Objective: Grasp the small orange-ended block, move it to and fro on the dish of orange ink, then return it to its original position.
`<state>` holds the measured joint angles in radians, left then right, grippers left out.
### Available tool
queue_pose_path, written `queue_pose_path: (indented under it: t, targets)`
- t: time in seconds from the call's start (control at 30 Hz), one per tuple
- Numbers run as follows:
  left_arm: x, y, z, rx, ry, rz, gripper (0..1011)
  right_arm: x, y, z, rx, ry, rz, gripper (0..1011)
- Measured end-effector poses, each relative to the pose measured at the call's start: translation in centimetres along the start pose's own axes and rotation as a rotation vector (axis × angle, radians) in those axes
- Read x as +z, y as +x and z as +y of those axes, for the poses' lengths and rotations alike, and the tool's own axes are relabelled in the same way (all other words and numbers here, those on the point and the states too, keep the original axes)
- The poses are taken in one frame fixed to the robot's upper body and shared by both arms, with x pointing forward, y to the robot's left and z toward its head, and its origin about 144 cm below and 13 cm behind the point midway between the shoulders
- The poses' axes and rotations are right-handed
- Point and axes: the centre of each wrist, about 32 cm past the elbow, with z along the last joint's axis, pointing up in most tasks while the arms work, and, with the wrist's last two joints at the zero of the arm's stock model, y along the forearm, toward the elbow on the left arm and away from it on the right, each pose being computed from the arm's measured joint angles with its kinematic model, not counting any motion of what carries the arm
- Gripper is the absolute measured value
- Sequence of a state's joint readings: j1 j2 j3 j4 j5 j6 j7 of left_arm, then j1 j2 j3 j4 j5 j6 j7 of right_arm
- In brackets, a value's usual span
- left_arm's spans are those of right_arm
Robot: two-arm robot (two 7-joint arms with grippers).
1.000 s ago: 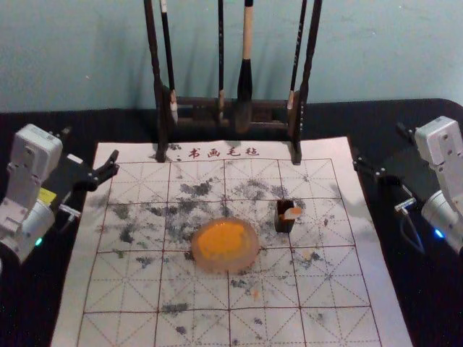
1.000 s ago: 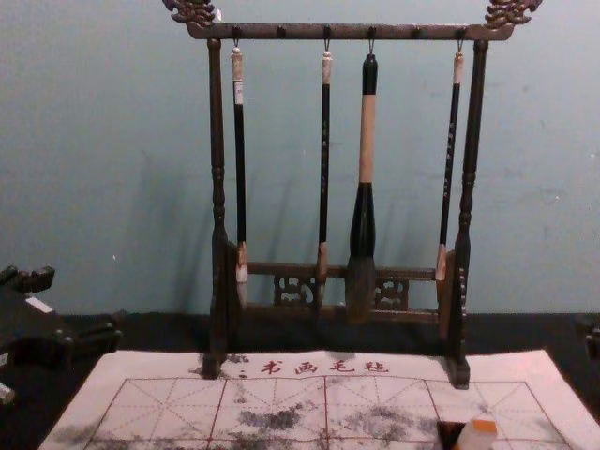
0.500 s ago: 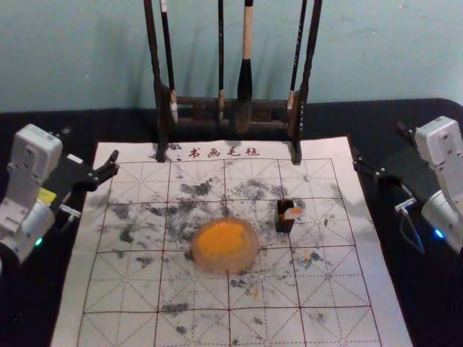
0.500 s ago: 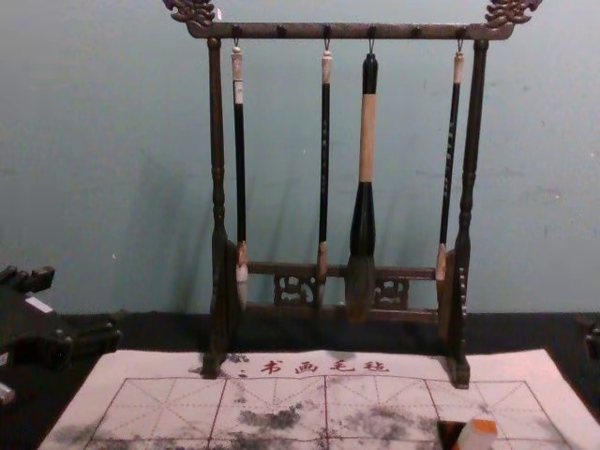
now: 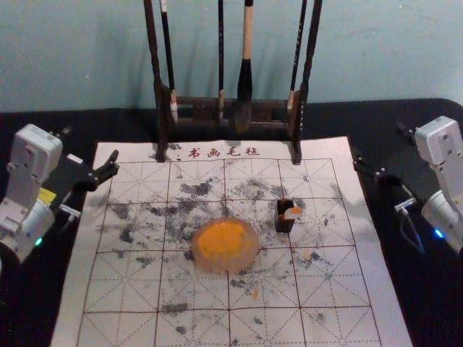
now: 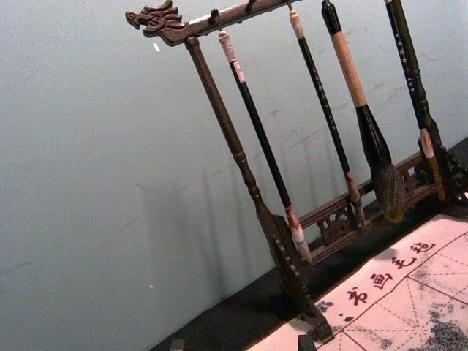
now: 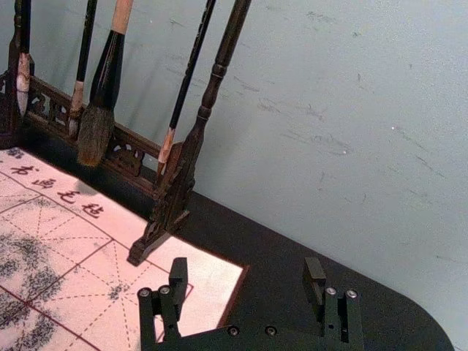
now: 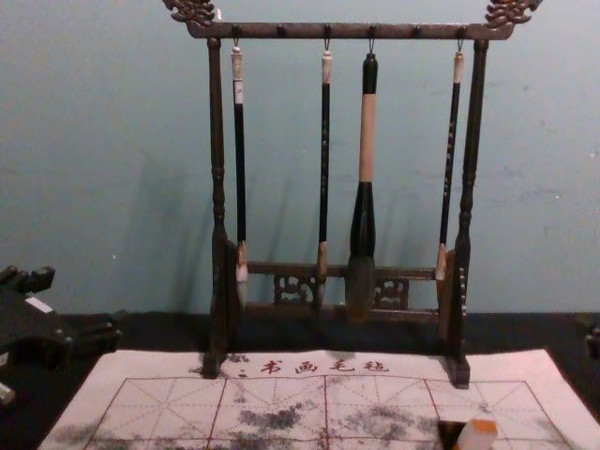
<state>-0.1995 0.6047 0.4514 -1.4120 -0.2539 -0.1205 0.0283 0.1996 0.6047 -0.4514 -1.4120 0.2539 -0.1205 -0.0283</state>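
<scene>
In the head view, the left gripper (image 5: pixel 91 144) is at middle left and the right gripper (image 5: pixel 377 144) at middle right, each with fingers apart. The block (image 5: pixel 292 213) sits at the dark holder (image 5: pixel 283 225), right of centre; the dish (image 5: pixel 225 246) is below centre.

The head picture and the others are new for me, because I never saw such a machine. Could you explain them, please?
It is a robot with two arms. One camera looks down from its head, one looks across the table from its chest, and one rides on each wrist. On a marked cloth are a dish of orange ink and a dark holder, with the orange-ended block sticking out of it. Brushes hang on a rack behind. The left pincer and right pincer are at either side, open and holding nothing.
</scene>
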Motion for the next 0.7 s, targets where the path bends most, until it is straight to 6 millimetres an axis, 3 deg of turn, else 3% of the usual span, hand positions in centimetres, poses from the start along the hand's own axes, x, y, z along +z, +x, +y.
queue_pose_path:
  t: [0.7]
  targets:
    - [0.00, 0.00, 0.00, 0.000, 0.000, 0.000, 1001, 0.00, 0.00, 0.00, 0.000, 0.000, 0.000, 1002]
